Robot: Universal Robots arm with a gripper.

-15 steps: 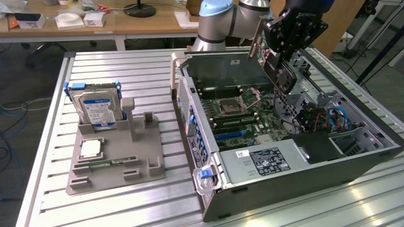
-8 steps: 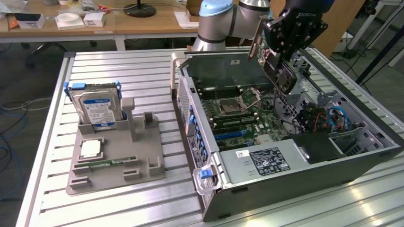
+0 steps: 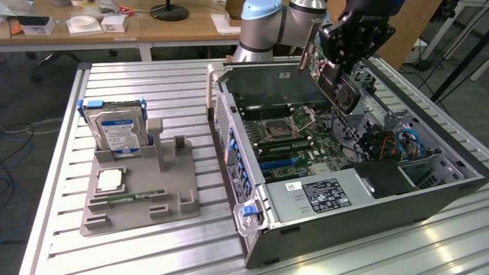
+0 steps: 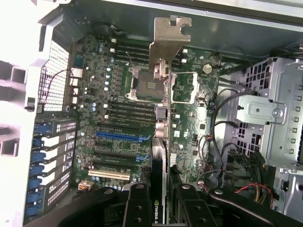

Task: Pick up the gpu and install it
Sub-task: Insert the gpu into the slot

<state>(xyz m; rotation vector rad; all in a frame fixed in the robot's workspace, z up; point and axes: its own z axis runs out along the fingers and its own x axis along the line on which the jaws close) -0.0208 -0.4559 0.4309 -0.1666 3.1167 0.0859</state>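
Note:
My gripper (image 3: 342, 60) hangs over the open computer case (image 3: 382, 226), shut on the gpu (image 3: 338, 86). The gpu is a thin dark card that tilts down toward the motherboard (image 3: 294, 134). Its grey metal bracket (image 3: 308, 48) points to the back of the case. In the wrist view the gpu (image 4: 161, 142) shows edge-on between my black fingers (image 4: 138, 208), with the bracket (image 4: 168, 40) at its far end. It hovers above the motherboard (image 4: 118, 94), well above the blue expansion slot (image 4: 123, 136) and apart from it.
A grey fixture (image 3: 141, 197) on the slatted table (image 3: 145, 80) holds a silver hard drive (image 3: 116, 130) and a green memory stick (image 3: 136, 197). Inside the case are a power supply (image 3: 317, 195), cables (image 3: 397, 143) and a metal drive cage (image 4: 272, 118).

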